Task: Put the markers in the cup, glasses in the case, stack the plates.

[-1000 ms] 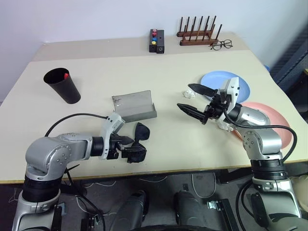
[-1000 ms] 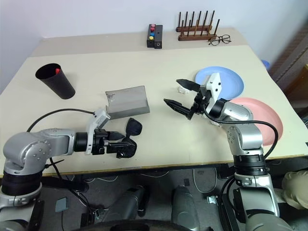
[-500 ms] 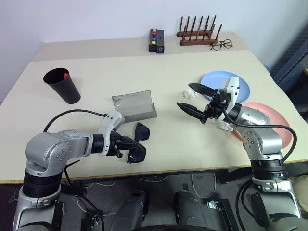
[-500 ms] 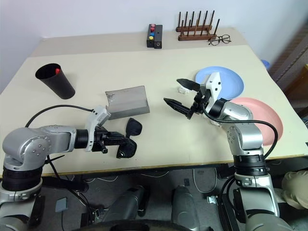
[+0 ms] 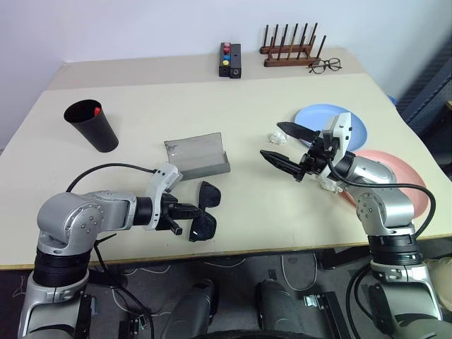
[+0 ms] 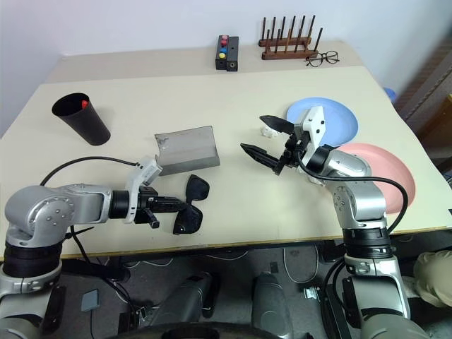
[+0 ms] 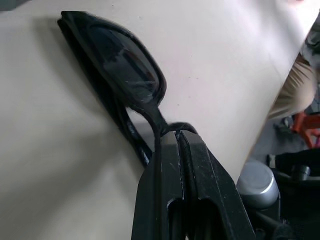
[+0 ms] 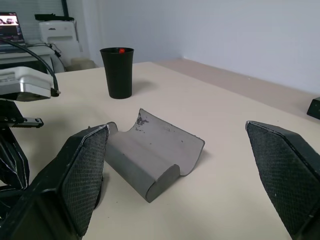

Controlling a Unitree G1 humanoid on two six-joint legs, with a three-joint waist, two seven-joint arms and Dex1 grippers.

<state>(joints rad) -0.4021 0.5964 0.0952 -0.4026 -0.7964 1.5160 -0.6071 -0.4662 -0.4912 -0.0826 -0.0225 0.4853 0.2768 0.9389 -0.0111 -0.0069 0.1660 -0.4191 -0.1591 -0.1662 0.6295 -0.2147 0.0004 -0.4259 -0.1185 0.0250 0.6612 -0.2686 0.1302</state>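
The black glasses (image 5: 207, 206) sit near the table's front edge, in front of the case. My left gripper (image 5: 188, 212) is shut on their frame, and its fingers (image 7: 170, 165) pinch the frame beside one dark lens (image 7: 125, 62). The grey case (image 5: 198, 157) lies open with its lid up. At the far left stands the black cup (image 5: 95, 131) with a red-capped marker (image 5: 95, 111) inside. My right gripper (image 5: 271, 142) hovers open between the case and the light blue plate (image 5: 357, 121). The pink plate (image 5: 404, 176) lies beside the blue one, partly hidden by my right arm.
At the back of the table are a black box with coloured buttons (image 5: 229, 60), a wooden peg rack (image 5: 291, 51) and wire-rimmed spectacles (image 5: 325, 66). Small white crumpled bits (image 5: 275, 137) lie near my right gripper.
My left gripper's fingers went from open around the glasses to shut on their frame. The glasses shifted slightly. The right arm has not moved.
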